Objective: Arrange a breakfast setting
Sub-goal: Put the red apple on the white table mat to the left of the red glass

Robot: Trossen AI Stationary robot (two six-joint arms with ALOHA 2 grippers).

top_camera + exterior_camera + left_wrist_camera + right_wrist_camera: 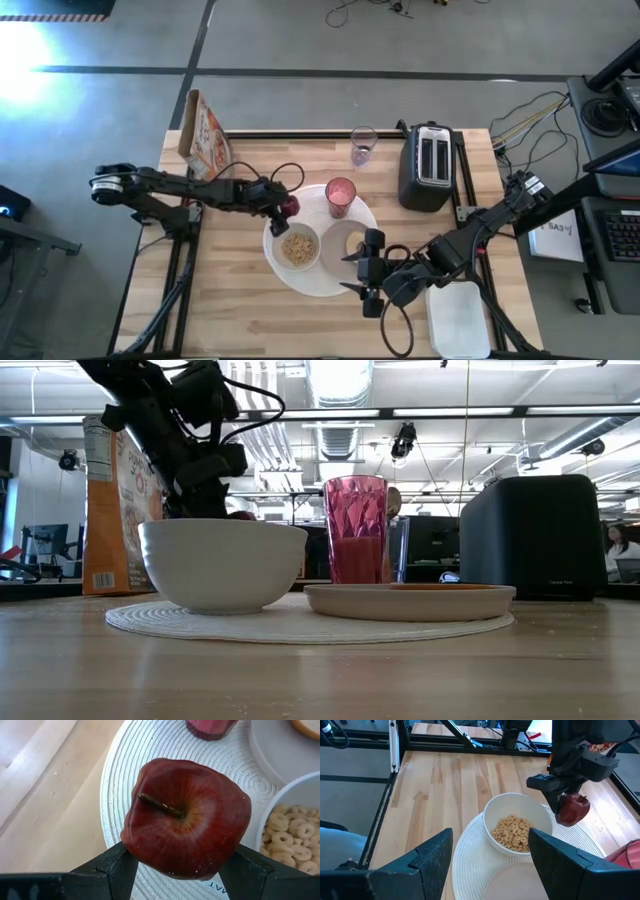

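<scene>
My left gripper (283, 205) is shut on a red apple (186, 817), held over the left edge of the large round white plate (312, 282). On that plate stand a small white bowl (298, 247) of cereal rings, a small grey plate (345, 243) with a bagel half (356, 240), and a pink tumbler (340, 196). My right gripper (369, 270) is open and empty at the plate's right edge; its fingers point toward the bowl (515, 827). The orange-handled spoon is out of view. My left gripper pinches the apple between its two fingers, one on each side of the fruit's lower half (131, 851). The fingers slant down from the table's left. The apple is lifted clear of the plate, its stem (161, 806) turned back toward the wrist.
A black toaster (428, 165) stands at the back right, with a clear glass (363, 146) to its left. A cereal box (205, 135) stands at the back left. A white tray (458, 320) lies at the near right. Bare wood lies at the near left.
</scene>
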